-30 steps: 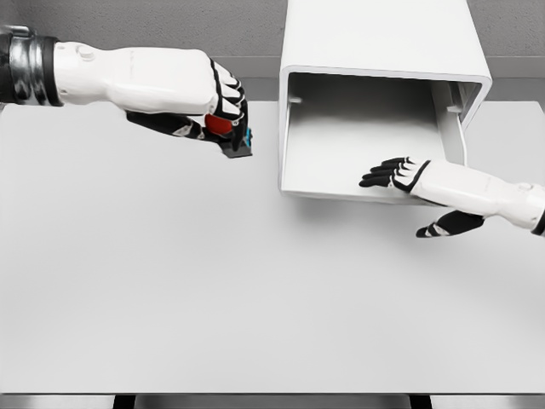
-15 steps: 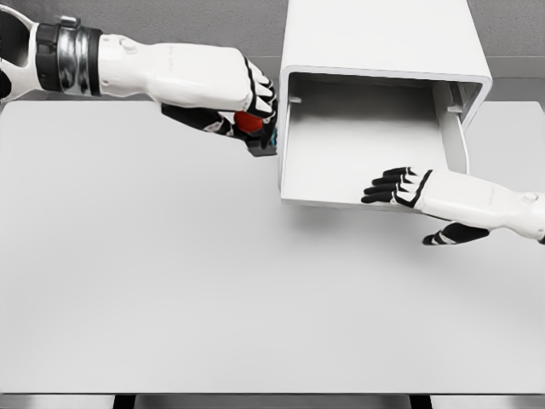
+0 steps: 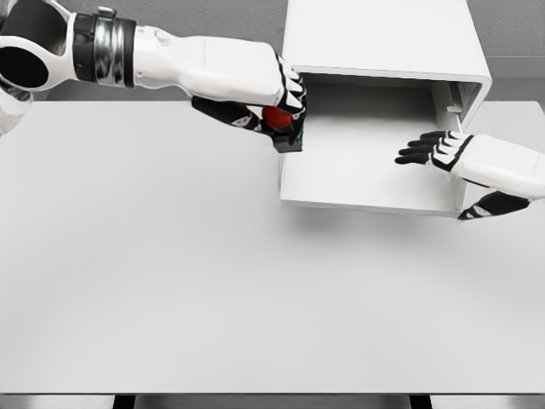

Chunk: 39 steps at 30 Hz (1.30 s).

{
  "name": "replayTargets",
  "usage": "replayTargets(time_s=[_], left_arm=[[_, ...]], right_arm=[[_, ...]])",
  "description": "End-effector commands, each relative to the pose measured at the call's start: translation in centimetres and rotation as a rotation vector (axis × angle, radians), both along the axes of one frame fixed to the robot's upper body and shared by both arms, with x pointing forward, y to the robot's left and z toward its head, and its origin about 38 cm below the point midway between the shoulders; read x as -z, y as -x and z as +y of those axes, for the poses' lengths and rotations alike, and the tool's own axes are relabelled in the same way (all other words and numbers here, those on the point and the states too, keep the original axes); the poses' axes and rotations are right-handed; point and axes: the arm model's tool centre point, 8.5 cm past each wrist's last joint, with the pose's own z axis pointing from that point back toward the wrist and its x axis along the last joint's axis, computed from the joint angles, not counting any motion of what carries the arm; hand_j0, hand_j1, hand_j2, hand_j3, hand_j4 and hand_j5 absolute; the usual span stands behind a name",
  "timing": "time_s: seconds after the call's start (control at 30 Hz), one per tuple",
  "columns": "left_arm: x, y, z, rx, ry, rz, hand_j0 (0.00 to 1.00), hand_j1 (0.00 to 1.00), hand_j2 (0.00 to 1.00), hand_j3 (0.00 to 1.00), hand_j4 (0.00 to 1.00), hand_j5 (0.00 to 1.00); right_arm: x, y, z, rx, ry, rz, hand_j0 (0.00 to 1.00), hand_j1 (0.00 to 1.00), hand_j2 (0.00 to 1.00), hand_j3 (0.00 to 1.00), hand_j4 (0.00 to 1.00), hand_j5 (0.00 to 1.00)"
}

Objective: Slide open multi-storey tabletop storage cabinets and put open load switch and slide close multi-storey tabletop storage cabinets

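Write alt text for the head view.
The left hand, gripping a red-and-black load switch, reaches the left edge of the open drawer of a white tabletop cabinet. The right hand hovers open at the drawer's right side, above a white table.

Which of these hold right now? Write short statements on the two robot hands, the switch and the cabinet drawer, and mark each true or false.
1. The left robot hand grips the load switch. True.
2. The drawer of the storage cabinet is slid shut. False: it stands open.
3. The right robot hand holds the switch. False: its fingers are extended and hold nothing.
4. The switch lies on the table. False: it is held at the drawer's left wall.
5. The right robot hand is over the drawer's right side. True.
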Motion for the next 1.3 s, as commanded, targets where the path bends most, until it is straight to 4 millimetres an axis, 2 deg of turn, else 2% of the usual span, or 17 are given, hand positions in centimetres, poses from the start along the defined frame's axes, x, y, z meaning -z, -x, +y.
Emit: replayTargets(time_s=[0.0,0.1,0.33,0.5,0.53,0.57,0.93,1.17,1.2,1.23,1.27], left_arm=[[0.2,-0.2,-0.5,0.002,0.002,0.013,0.45,0.45,0.45,0.45,0.45,0.45],[0.3,-0.5,-0.8,-0.002,0.005,0.017,0.45,0.45,0.45,0.45,0.45,0.45],[1.3,-1.0,-4.0,0.035,-0.059,0.012,0.45,0.45,0.45,0.45,0.45,0.45],[1.6,-1.4,-5.1,0.036,-0.070,0.006,0.45,0.45,0.45,0.45,0.45,0.45],[2.4,-1.4,-5.3,0.038,-0.093,0.016,0.45,0.45,0.45,0.45,0.45,0.45],[2.4,-1.5,-5.7,0.042,-0.097,0.016,0.45,0.45,0.45,0.45,0.45,0.45],[2.8,-2.2,-6.6,0.031,-0.100,0.022,0.45,0.45,0.45,0.45,0.45,0.45],[2.9,-2.8,-7.0,0.020,-0.104,0.023,0.46,0.46,0.46,0.46,0.46,0.46],[2.9,-2.8,-7.0,0.020,-0.104,0.023,0.49,0.49,0.49,0.49,0.49,0.49],[3.0,-2.8,-6.9,0.016,-0.111,0.016,0.58,0.58,0.58,0.58,0.58,0.58],[2.9,-2.8,-7.0,0.017,-0.111,0.014,0.89,0.89,0.89,0.89,0.89,0.89]], right_arm=[[-0.5,-0.1,-0.3,0.018,-0.022,0.003,1.00,1.00,1.00,1.00,1.00,1.00],[-0.4,-0.1,-0.4,0.019,-0.022,0.005,1.00,1.00,1.00,1.00,1.00,1.00],[0.0,0.1,-0.5,0.022,-0.014,0.020,1.00,1.00,1.00,1.00,1.00,1.00],[-0.1,0.2,-0.7,0.024,-0.009,0.018,1.00,1.00,1.00,1.00,1.00,1.00],[-0.1,0.2,-0.7,0.023,-0.009,0.019,1.00,1.00,1.00,1.00,1.00,1.00],[-0.1,0.2,-0.8,0.025,-0.003,0.022,1.00,1.00,1.00,1.00,1.00,1.00],[-0.6,0.3,-1.4,0.035,0.023,0.018,1.00,1.00,1.00,1.00,1.00,1.00],[-2.7,0.7,-3.5,0.070,0.093,0.005,1.00,1.00,1.00,1.00,1.00,1.00],[-3.3,0.9,-4.0,0.078,0.096,0.011,1.00,1.00,1.00,1.00,1.00,1.00],[-4.2,1.1,-4.7,0.091,0.093,0.019,1.00,1.00,1.00,1.00,1.00,1.00],[-4.7,1.2,-5.0,0.097,0.087,0.023,1.00,1.00,1.00,1.00,1.00,1.00]])
